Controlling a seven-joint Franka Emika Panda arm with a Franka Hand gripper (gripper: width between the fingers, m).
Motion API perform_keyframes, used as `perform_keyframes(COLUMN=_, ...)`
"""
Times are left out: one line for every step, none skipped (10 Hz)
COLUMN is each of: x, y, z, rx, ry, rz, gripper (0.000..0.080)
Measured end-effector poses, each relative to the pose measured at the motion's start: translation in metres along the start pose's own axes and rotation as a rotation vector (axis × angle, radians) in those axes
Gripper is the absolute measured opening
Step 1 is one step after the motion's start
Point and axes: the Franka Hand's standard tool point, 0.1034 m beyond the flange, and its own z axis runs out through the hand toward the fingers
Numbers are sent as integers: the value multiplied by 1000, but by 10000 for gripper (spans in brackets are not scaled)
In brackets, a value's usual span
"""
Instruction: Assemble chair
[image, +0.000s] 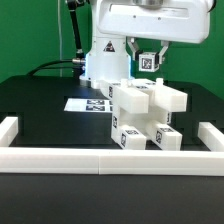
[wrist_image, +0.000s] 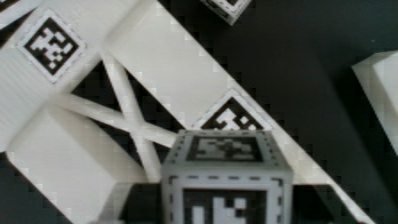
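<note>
The partly built white chair (image: 140, 115) stands in the middle of the black table, made of blocky pieces with square marker tags. My gripper (image: 150, 68) hangs above and just behind it, shut on a small tagged chair piece (image: 149, 61). In the wrist view the small piece (wrist_image: 222, 150) sits between my dark fingers, with my gripper (wrist_image: 222, 205) closed around it. Below it lie the chair's white slabs and bars (wrist_image: 125, 90) with tags. The piece is held clear above the chair, not touching it.
The marker board (image: 85, 103) lies flat on the table at the exterior view's left of the chair. A low white border rail (image: 100, 158) runs along the front and up both sides. The robot's white base (image: 100, 60) stands behind.
</note>
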Motion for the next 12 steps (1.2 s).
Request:
perform_keyframes(x=6, y=-13, z=2, rx=-18, ry=31, rz=-40, gripper=290)
perform_keyframes(x=8, y=-23, z=-2, rx=-27, ry=47, rz=-74, gripper=290)
perform_keyframes(x=8, y=-24, z=-3, rx=-25, ry=48, rz=-80, gripper=290)
perform_keyframes(x=8, y=-23, z=-2, rx=-28, ry=46, rz=-78, gripper=290)
perform_keyframes(x=8, y=-23, z=-2, rx=-28, ry=46, rz=-78, gripper=290)
perform_keyframes(x=8, y=-23, z=-1, rx=-28, ry=46, rz=-78, gripper=290)
perform_keyframes(x=8, y=-24, z=0, rx=-27, ry=51, rz=-79, gripper=290)
perform_keyframes(x=7, y=-25, z=1, rx=-27, ry=56, rz=-84, gripper=290)
perform_keyframes(x=8, y=-26, z=-1, rx=-27, ry=62, rz=-90, gripper=290)
perform_keyframes(x=11, y=-28, z=-3, rx=-26, ry=69, rz=-97, gripper=290)
perform_keyframes(x=13, y=-31, z=-4, rx=-26, ry=73, rz=-103, gripper=290)
perform_keyframes(x=15, y=-30, z=-3, rx=-27, ry=78, rz=-118, gripper=290)
